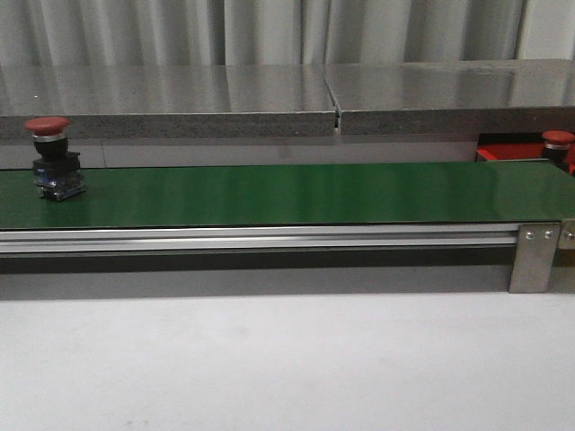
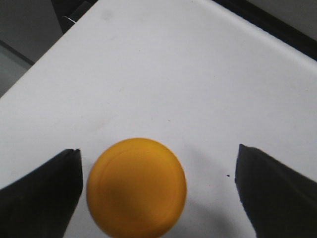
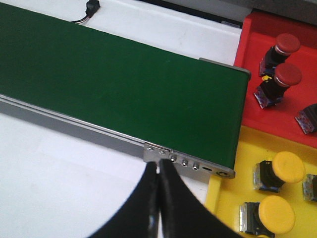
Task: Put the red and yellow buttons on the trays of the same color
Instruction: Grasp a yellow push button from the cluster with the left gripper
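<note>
A red button [image 1: 52,157] stands upright on the far left of the green belt [image 1: 287,193]. In the left wrist view a yellow button [image 2: 136,187] sits cap-up on the white table between the fingers of my left gripper [image 2: 157,151]. That gripper is open, and the cap lies closer to one finger [image 2: 47,193] without touching it. My right gripper [image 3: 158,167] is shut on nothing, over the table near the belt's end bracket. Beyond that end a red tray [image 3: 255,37] holds red buttons [image 3: 280,79] and a yellow tray [image 3: 290,141] holds yellow buttons [image 3: 282,168]. Neither gripper shows in the front view.
The belt's aluminium rail [image 1: 260,238] and end bracket [image 1: 535,256] run along its near side. A grey ledge [image 1: 269,99] lies behind the belt. A red button [image 1: 558,142] on the red tray's edge [image 1: 499,153] shows at the far right. A small black connector [image 3: 91,7] lies past the belt.
</note>
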Controlling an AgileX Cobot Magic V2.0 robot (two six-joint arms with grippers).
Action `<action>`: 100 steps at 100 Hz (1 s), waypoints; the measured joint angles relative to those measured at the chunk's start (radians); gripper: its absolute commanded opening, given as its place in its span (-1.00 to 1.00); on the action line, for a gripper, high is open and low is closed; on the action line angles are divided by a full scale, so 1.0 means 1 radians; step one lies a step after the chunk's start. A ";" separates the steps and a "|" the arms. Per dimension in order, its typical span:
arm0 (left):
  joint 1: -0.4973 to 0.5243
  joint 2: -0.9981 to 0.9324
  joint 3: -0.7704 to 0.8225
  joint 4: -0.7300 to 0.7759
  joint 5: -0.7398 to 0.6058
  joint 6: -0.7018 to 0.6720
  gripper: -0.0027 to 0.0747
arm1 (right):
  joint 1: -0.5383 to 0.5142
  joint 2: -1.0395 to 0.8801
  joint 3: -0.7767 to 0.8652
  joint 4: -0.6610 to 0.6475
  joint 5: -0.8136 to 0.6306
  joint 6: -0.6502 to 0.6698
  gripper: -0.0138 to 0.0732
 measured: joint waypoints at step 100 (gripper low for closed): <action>0.000 -0.417 0.106 -0.060 0.214 0.000 -0.98 | 0.000 0.000 0.000 0.000 0.000 0.000 -0.84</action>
